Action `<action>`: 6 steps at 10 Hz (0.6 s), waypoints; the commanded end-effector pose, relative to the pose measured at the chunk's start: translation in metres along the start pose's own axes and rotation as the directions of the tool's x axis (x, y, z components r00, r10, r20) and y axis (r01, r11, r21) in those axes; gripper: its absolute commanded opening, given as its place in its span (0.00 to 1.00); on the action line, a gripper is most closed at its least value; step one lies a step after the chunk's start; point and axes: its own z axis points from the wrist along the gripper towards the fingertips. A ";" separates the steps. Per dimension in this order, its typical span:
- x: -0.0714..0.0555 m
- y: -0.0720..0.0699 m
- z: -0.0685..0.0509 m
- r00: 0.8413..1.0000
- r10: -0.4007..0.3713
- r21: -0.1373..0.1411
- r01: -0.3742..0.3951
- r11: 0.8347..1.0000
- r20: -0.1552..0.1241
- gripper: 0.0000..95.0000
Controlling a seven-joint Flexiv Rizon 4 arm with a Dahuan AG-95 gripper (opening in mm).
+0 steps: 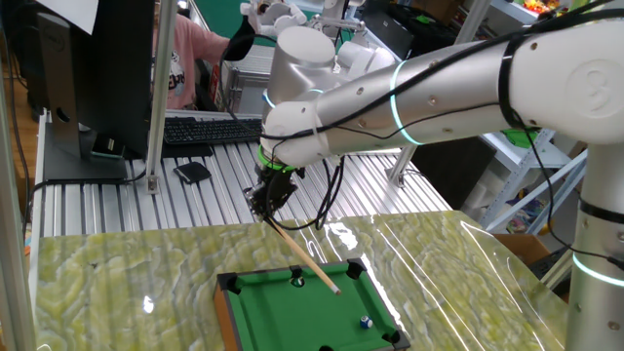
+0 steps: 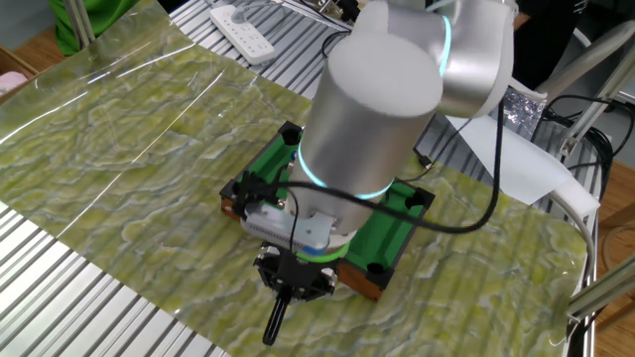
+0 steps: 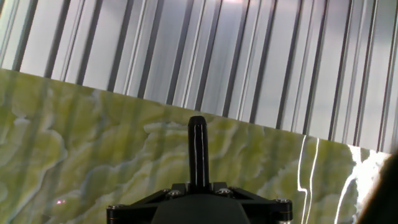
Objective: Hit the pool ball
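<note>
The mini green pool table (image 1: 292, 314) sits at the front of the marbled mat. The pool ball (image 1: 366, 321), tiny and blue with a white patch, lies near its front right corner. A dark small ball (image 1: 298, 281) lies near the far rail. My gripper (image 1: 268, 198) hangs beyond the table's far rail, shut on a wooden cue stick (image 1: 307, 259) that slants down, its tip over the felt, apart from the blue ball. In the other fixed view my arm hides most of the table (image 2: 266, 171). The cue's black butt (image 3: 198, 149) sticks out past my gripper (image 3: 198, 190).
A green marbled mat (image 1: 117, 283) lies on a ribbed metal table (image 1: 195, 200). A keyboard (image 1: 210, 129), a small black object (image 1: 192, 173) and a monitor (image 1: 88, 78) stand behind. A power strip (image 2: 243, 33) and white paper (image 2: 516, 164) lie at the table's edge.
</note>
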 end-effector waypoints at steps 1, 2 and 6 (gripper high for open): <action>0.001 0.002 -0.003 1.000 0.003 0.002 -0.003 1.000 0.002 0.00; 0.002 0.003 -0.005 1.000 0.004 0.003 -0.004 1.000 0.004 0.00; 0.005 0.011 -0.014 0.999 0.013 0.004 -0.013 1.000 0.038 0.00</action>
